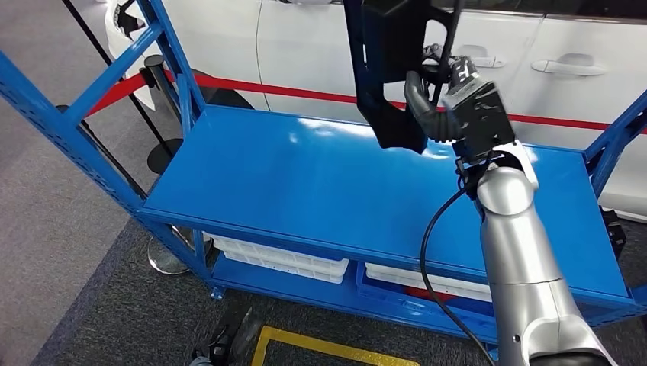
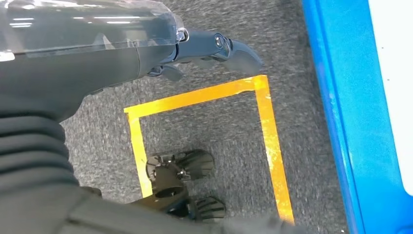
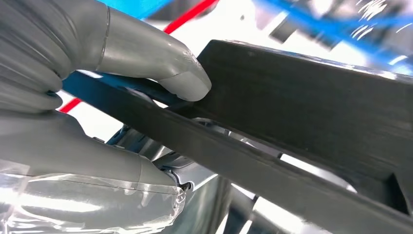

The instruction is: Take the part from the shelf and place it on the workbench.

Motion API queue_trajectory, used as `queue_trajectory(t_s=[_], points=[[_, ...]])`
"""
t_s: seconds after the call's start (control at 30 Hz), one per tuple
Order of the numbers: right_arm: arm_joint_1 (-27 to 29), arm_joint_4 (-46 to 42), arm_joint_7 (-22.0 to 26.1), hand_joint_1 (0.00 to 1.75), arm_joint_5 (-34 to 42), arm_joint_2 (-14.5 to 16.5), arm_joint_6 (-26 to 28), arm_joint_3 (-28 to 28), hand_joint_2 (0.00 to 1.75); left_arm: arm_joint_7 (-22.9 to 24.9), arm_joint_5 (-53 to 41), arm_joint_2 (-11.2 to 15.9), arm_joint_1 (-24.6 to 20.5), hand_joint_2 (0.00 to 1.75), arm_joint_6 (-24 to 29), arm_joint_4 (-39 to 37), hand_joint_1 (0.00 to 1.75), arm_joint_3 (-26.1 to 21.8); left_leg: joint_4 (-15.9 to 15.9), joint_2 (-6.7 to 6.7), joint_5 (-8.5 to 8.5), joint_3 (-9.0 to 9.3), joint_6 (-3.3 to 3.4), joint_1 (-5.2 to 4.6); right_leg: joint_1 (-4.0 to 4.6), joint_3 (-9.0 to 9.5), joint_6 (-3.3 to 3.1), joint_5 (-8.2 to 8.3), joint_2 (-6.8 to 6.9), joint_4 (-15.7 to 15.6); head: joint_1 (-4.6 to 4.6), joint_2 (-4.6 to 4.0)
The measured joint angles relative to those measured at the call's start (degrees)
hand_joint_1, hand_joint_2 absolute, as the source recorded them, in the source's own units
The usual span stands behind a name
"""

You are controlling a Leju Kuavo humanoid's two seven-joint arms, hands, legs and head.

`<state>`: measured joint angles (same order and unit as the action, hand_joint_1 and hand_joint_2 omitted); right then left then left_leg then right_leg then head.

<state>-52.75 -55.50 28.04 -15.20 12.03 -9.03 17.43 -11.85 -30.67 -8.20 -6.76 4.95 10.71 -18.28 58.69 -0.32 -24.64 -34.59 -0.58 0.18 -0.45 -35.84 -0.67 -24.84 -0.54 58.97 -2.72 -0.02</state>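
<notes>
We hold the part (image 1: 389,69), a black frame, in our right hand (image 1: 450,91), raised above the far edge of the blue shelf (image 1: 305,183), toward its right end, clear of the surface. In the right wrist view the thumb (image 3: 160,63) presses on a bar of the part. Our left hand (image 2: 195,53) hangs over the carpet with yellow tape (image 2: 270,146), fingers apart, holding nothing.

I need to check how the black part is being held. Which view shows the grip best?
The right wrist view: the right hand has its grey thumb pressed on the flat black plastic part, close up. The head view shows the part raised above the blue metal shelf, the hold half hidden. The left wrist view looks down at grey carpet.
</notes>
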Motion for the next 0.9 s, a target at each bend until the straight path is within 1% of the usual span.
queue_trajectory(t_s=[0.07, 0.1, 0.13, 0.17, 0.2, 0.23, 0.27, 0.3, 0.33, 0.37, 0.4, 0.43, 0.47, 0.53, 0.57, 0.6, 0.63, 0.67, 0.73, 0.77, 0.8, 0.83, 0.87, 0.9], points=[[1.48, -4.09, -1.44, 1.75, 5.9, -0.82, -4.23, -0.16, 1.75, -0.16, 0.25, 0.0, 0.12, 1.75, 0.05, 0.0, 0.0, -0.47, -0.75, 0.0, 0.08, 0.21, 0.56, 0.16, 0.01, 0.02, 0.69, -0.05, 0.06, -0.1, 0.01, 0.0], [2.34, -6.06, -2.25, 1.75, 8.93, -1.34, -6.3, -0.16, 1.75, -0.29, 0.36, -0.01, 0.17, 1.75, 0.07, 0.0, 0.0, -0.74, -1.1, 0.02, 0.26, 0.37, 0.92, 0.3, 0.01, -0.17, 0.99, -0.58, 0.12, 0.47, 0.02, 0.0], [3.23, -7.98, -3.03, 1.75, 12.12, -2.03, -8.56, -0.14, 1.75, -0.44, 0.49, -0.03, 0.2, 1.75, 0.08, 0.0, 0.0, -1.01, -1.45, 0.04, 0.45, 0.54, 1.3, 0.45, 0.02, -0.86, 1.23, -1.69, 0.16, 2.1, 0.02, 0.0], [4.3, -9.78, -3.64, 1.75, 15.16, -2.85, -10.73, -0.11, 1.75, -0.59, 0.61, -0.04, 0.23, 1.75, 0.08, 0.0, 0.0, -1.28, -1.63, 0.03, 0.56, 0.64, 1.57, 0.54, -0.03, -2.12, 1.43, -3.3, 0.19, 4.87, 0.03, 0.0], [5.55, -11.43, -4.08, 1.75, 17.94, -3.72, -12.78, -0.04, 1.75, -0.71, 0.7, -0.06, 0.29, 1.75, 0.07, 0.0, 0.0, -1.51, -1.66, -0.02, 0.57, 0.64, 1.77, 0.52, -0.04, -3.89, 1.56, -5.12, 0.2, 8.49, 0.03, 0.0], [7.01, -12.97, -4.4, 1.75, 20.56, -4.64, -14.82, 0.05, 1.75, -0.77, 0.78, -0.07, 0.39, 1.75, 0.05, 0.0, 0.0, -1.73, -1.63, -0.06, 0.55, 0.63, 1.85, 0.51, -0.09, -5.72, 1.7, -6.59, 0.19, 12.13, 0.03, 0.0], [8.63, -14.3, -4.54, 1.75, 22.72, -5.52, -16.5, 0.2, 1.75, -0.8, 0.87, -0.07, 0.53, 1.75, 0.03, 0.0, 0.0, -1.96, -1.59, -0.12, 0.5, 0.64, 1.88, 0.51, -0.16, -7.07, 1.82, -7.23, 0.2, 14.62, 0.03, 0.0], [10.25, -15.63, -4.62, 1.75, 24.75, -6.36, -18.09, 0.44, 1.75, -0.84, 0.98, -0.08, 0.69, 1.75, 0.02, 0.0, 0.0, -2.18, -1.51, -0.16, 0.43, 0.65, 1.86, 0.5, -0.24, -7.56, 1.88, -6.82, 0.22, 15.23, 0.03, 0.0], [11.78, -16.88, -4.64, 1.75, 26.68, -7.16, -19.63, 0.79, 1.75, -0.9, 1.11, -0.08, 0.83, 1.75, 0.02, 0.0, 0.0, -2.41, -1.37, -0.19, 0.33, 0.66, 1.77, 0.5, -0.32, -6.84, 1.88, -5.34, 0.24, 13.49, 0.03, 0.0], [13.19, -18.14, -4.59, 1.75, 28.37, -7.94, -20.93, 1.23, 1.75, -1.0, 1.22, -0.09, 0.94, 1.75, 0.02, 0.0, 0.0, -2.62, -1.16, -0.21, 0.15, 0.68, 1.63, 0.5, -0.38, -5.14, 1.83, -3.26, 0.27, 9.94, 0.03, 0.0], [14.52, -19.39, -4.5, 1.75, 29.72, -8.66, -21.96, 1.73, 1.75, -1.14, 1.29, -0.09, 1.0, 1.75, 0.02, 0.0, 0.0, -2.8, -0.91, -0.21, -0.07, 0.65, 1.41, 0.46, -0.36, -3.17, 1.7, -1.65, 0.29, 5.98, 0.03, 0.0], [15.87, -20.65, -4.34, 1.75, 30.71, -9.36, -22.84, 2.32, 1.75, -1.35, 1.34, -0.09, 1.04, 1.75, 0.02, 0.0, 0.0, -2.97, -0.6, -0.22, -0.31, 0.6, 1.16, 0.37, -0.27, -1.54, 1.53, -0.46, 0.29, 2.71, 0.02, 0.0], [17.36, -21.84, -4.11, 1.75, 31.31, -10.1, -23.51, 2.87, 1.75, -1.59, 1.41, -0.09, 1.1, 1.75, 0.02, 0.0, 0.0, -3.12, -0.4, -0.24, -0.5, 0.57, 0.92, 0.28, -0.17, -0.56, 1.34, 0.0, 0.29, 0.83, 0.02, 0.0], [20.85, -24.18, -3.5, 1.75, 32.0, -11.56, -24.71, 4.03, 1.75, -2.09, 1.58, -0.1, 1.35, 1.75, 0.02, 0.0, 0.0, -3.44, -0.35, -0.27, -0.68, 0.62, 0.36, 0.25, 0.1, -0.22, 0.84, 0.01, 0.26, 0.15, 0.02, 0.0], [22.61, -25.25, -3.18, 1.75, 32.16, -12.27, -25.17, 4.57, 1.75, -2.32, 1.66, -0.1, 1.5, 1.75, 0.02, 0.0, 0.0, -3.6, -0.36, -0.24, -0.82, 0.62, 0.07, 0.33, 0.04, -0.14, 0.5, 0.06, 0.28, 0.06, 0.01, 0.0], [24.24, -26.26, -2.87, 1.75, 32.26, -12.88, -25.51, 5.12, 1.75, -2.51, 1.71, -0.1, 1.63, 1.75, 0.02, 0.0, 0.0, -3.76, 0.02, -0.17, -1.24, 0.52, -0.27, 0.41, -0.02, -0.06, 0.16, 0.12, 0.31, -0.08, 0.01, 0.0], [25.67, -27.2, -2.62, 1.75, 32.28, -13.41, -25.74, 5.63, 1.75, -2.67, 1.62, -0.09, 1.7, 1.75, 0.02, 0.0, 0.0, -3.89, 1.31, -0.1, -2.2, 0.02, -0.6, 0.46, -0.15, 0.04, -0.17, 0.17, 0.36, -0.23, -0.01, 0.0], [26.96, -28.02, -2.43, 1.75, 32.25, -13.87, -25.86, 6.08, 1.75, -2.78, 1.31, -0.09, 1.73, 1.75, 0.1, 0.0, 0.0, -3.97, 3.75, -0.03, -3.72, -1.03, -0.89, 0.52, -0.28, 0.13, -0.43, 0.18, 0.43, -0.34, -0.02, 0.0], [29.31, -29.16, -2.26, 1.75, 32.13, -14.74, -25.87, 6.74, 1.75, -2.61, -0.08, -0.09, 1.83, 1.75, 0.95, 0.0, 0.0, -4.0, 11.35, 0.0, -7.45, -4.42, -1.31, 0.59, -0.25, 0.18, -0.69, 0.09, 0.55, -0.33, -0.04, 0.0], [30.38, -29.54, -2.25, 1.75, 32.06, -15.13, -25.82, 7.0, 1.75, -2.34, -1.01, -0.1, 1.92, 1.75, 1.76, 0.0, 0.0, -3.92, 14.59, 0.0, -8.6, -5.93, -1.4, 0.62, -0.22, 0.18, -0.72, 0.07, 0.59, -0.31, -0.04, 0.0], [31.37, -29.91, -2.25, 1.75, 31.97, -15.47, -25.75, 7.21, 1.75, -2.02, -1.77, -0.11, 2.0, 1.75, 2.62, 0.0, 0.0, -3.81, 16.08, 0.0, -8.72, -6.62, -1.4, 0.61, -0.19, 0.18, -0.73, 0.05, 0.59, -0.28, -0.04, 0.0], [32.17, -30.29, -2.24, 1.75, 31.85, -15.76, -25.65, 7.38, 1.75, -1.72, -2.39, -0.13, 2.05, 1.75, 3.43, 0.0, 0.0, -3.68, 15.16, 0.0, -7.7, -6.14, -1.3, 0.6, -0.17, 0.21, -0.73, 0.05, 0.56, -0.25, -0.04, 0.0], [32.79, -30.66, -2.24, 1.75, 31.72, -15.97, -25.54, 7.47, 1.75, -1.55, -2.67, -0.13, 2.05, 1.75, 4.02, 0.0, 0.0, -3.58, 11.97, 0.01, -5.82, -4.52, -1.07, 0.57, -0.13, 0.28, -0.71, 0.04, 0.51, -0.23, -0.04, 0.0], [33.25, -31.05, -2.24, 1.75, 31.57, -16.14, -25.35, 7.51, 1.75, -1.55, -2.62, -0.13, 2.01, 1.75, 4.41, 0.0, 0.0, -3.51, 7.57, 0.03, -3.83, -2.29, -0.72, 0.5, -0.1, 0.38, -0.68, 0.02, 0.46, -0.22, -0.04, 0.0]])
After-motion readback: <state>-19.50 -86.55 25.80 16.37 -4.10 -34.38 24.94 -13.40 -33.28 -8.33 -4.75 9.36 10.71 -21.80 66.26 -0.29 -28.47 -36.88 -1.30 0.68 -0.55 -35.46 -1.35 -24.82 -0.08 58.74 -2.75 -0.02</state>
